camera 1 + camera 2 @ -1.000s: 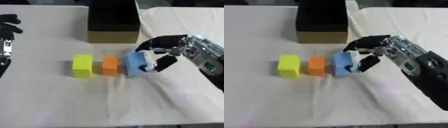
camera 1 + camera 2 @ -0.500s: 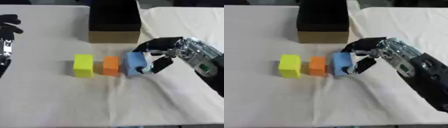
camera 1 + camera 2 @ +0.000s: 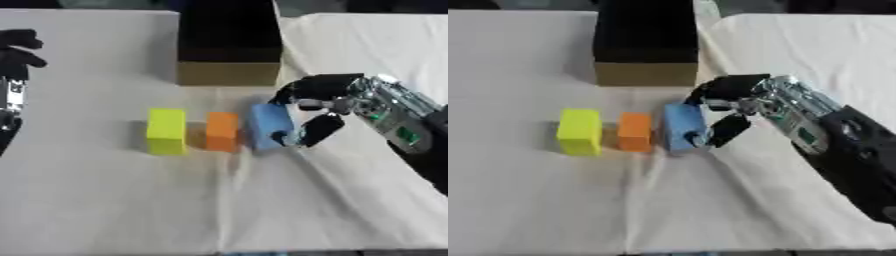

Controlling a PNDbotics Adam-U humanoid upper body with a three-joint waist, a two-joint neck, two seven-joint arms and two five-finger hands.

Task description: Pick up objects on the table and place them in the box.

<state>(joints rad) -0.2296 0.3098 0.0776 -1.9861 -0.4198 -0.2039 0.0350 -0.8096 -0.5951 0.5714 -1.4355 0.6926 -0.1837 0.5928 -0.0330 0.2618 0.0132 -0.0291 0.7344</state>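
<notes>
On the white table, right hand fingers curl around the blue block.

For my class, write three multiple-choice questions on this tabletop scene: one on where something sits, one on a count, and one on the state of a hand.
1. Which block lies in the middle of the row?
A. blue
B. orange
C. yellow

2. How many blocks are on the table?
A. two
B. three
C. five

3. What is the right hand doing?
A. closing on the blue block
B. resting flat in the box
C. holding the yellow block

Answers:
1 B: the orange block sits between the yellow block and the blue block.
2 B: only those three lie on the white table; the box stands behind them.
3 A: the right hand has its fingers and thumb curled around the blue block's right side.
</notes>
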